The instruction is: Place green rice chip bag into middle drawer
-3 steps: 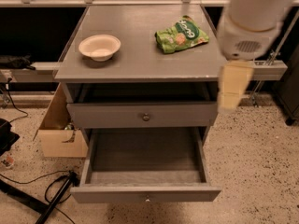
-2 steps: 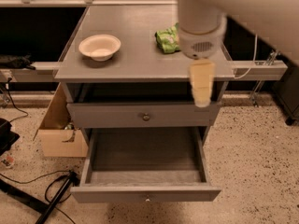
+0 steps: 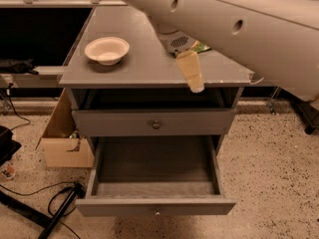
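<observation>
The green rice chip bag (image 3: 202,47) lies on the right rear of the grey cabinet top, and only a small green sliver shows past my arm. My gripper (image 3: 193,78) hangs from the white arm over the cabinet top's front edge, just in front of and left of the bag, holding nothing that I can see. The middle drawer (image 3: 154,169) is pulled out wide below, a bare grey tray with a small knob on its front.
A cream bowl (image 3: 106,50) sits on the left of the cabinet top (image 3: 134,68). A shut grey drawer front with a knob (image 3: 156,125) is one level above the open drawer. A cardboard box (image 3: 62,143) and cables (image 3: 55,203) lie on the floor at the left.
My arm has swung left across the view and now covers most of the bag. The gripper has moved left and further over the cabinet top. The bowl and drawers have not moved.
</observation>
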Action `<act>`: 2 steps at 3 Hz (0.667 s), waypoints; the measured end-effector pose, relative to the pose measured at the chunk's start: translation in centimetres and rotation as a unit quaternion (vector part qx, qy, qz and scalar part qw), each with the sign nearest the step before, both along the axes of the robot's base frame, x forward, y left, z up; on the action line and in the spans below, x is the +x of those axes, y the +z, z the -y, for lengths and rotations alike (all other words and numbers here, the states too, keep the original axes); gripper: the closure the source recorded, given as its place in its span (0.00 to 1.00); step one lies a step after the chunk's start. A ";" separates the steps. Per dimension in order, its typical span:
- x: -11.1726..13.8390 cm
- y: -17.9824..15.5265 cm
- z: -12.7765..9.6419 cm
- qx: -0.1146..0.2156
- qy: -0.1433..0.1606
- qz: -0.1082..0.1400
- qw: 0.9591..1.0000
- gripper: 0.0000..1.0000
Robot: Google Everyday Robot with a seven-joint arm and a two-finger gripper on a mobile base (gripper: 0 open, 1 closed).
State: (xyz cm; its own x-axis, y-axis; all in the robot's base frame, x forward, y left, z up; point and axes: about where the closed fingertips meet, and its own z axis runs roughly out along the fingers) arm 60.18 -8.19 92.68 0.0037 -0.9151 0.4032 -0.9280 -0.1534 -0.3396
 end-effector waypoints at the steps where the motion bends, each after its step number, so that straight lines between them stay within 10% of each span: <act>1: 0.5 0.0 -0.3 0.007 0.006 0.008 1.000 0.00; 2: 3.1 0.0 0.5 0.013 0.023 0.029 0.999 0.00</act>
